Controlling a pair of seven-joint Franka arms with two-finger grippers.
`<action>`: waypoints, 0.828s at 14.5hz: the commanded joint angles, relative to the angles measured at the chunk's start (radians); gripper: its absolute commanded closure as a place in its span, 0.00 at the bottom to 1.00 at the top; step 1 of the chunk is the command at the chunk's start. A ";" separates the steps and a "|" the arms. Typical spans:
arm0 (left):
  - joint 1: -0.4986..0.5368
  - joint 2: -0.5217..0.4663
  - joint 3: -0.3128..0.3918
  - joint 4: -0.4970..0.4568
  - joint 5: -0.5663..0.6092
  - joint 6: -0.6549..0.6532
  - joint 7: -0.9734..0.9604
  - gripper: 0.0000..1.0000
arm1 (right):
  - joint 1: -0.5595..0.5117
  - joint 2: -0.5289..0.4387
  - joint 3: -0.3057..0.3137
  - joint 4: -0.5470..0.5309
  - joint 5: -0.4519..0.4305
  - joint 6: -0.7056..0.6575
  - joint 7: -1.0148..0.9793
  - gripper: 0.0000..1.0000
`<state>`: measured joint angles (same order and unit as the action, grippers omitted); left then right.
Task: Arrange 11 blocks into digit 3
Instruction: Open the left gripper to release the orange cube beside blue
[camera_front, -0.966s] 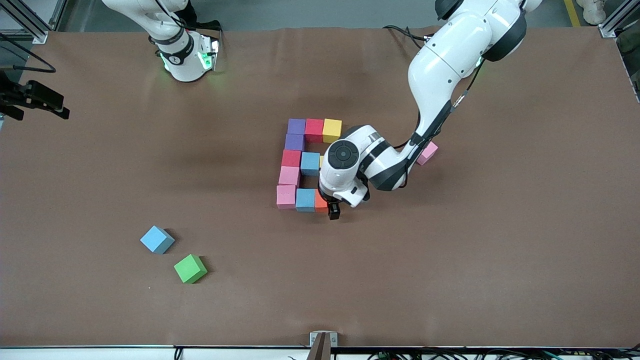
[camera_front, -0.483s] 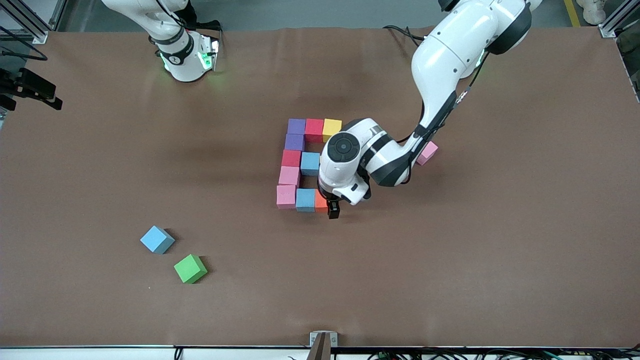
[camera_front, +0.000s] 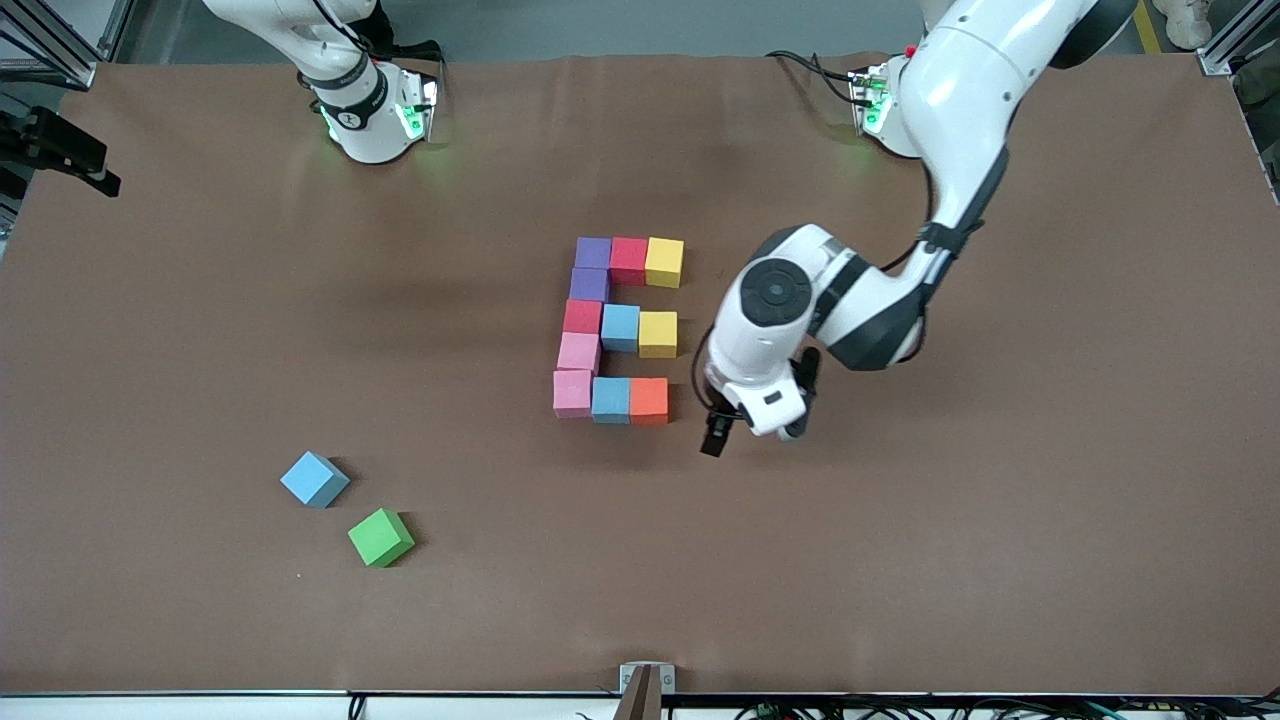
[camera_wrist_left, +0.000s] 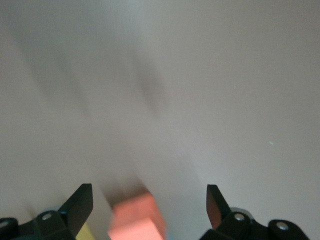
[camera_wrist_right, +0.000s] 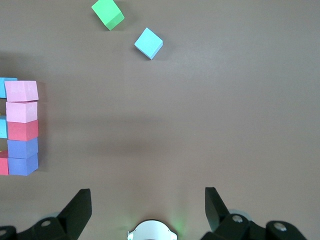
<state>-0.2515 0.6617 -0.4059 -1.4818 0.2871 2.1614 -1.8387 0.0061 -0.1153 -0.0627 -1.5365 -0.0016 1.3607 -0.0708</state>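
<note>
Foam blocks (camera_front: 611, 328) look light and squashy; I'd pinch flat sides. Left gripper (camera_front: 718, 437) open beside orange block (camera_front: 649, 399); right gripper (camera_wrist_right: 145, 207) open, waiting.

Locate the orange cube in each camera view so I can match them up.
Front view: orange cube ends the figure's bar nearest the camera, beside the left hand.
Left wrist view: blurred, between the open fingers.
Right wrist view: not in it.
Shared landmark: the yellow cube next to it.
</note>
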 joint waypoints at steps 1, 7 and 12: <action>0.069 -0.118 -0.008 -0.112 -0.023 -0.079 0.360 0.00 | 0.012 -0.018 -0.005 -0.022 -0.003 0.006 -0.009 0.00; 0.218 -0.241 -0.008 -0.153 -0.020 -0.199 1.086 0.00 | 0.023 -0.018 -0.003 -0.027 -0.003 -0.005 -0.009 0.00; 0.356 -0.358 -0.011 -0.126 -0.071 -0.330 1.438 0.00 | 0.028 -0.020 0.000 -0.034 -0.003 -0.005 -0.007 0.00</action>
<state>0.0625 0.3817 -0.4104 -1.5892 0.2668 1.8594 -0.4878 0.0220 -0.1152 -0.0607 -1.5440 -0.0017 1.3528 -0.0719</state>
